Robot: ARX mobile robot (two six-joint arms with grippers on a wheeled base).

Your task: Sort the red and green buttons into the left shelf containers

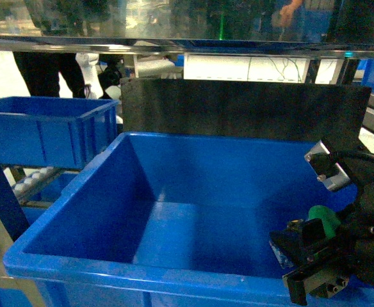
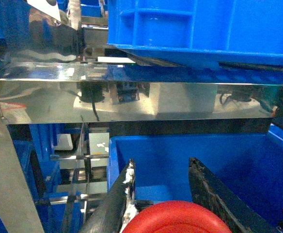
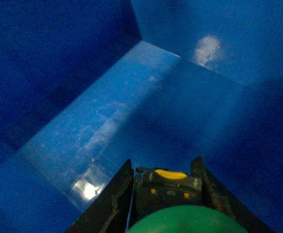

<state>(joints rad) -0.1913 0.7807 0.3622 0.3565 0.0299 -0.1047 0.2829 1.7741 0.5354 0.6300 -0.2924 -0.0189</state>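
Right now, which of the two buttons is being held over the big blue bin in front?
The green button, held by the right gripper above the large bin. The red button sits in the left gripper, facing another shelf bin.

Shiny steel shelf (image 1: 174, 43) overhead w/ glare, dark back panel (image 1: 244, 105) behind, roller rack (image 1: 30, 182) at left.

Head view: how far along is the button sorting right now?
Nothing looks deposited: the big blue bin shows a bare floor. In hand: the right pincer holds the green button over the bin's right side, and the left pincer grips the red button. Left: releasing both into their bins.
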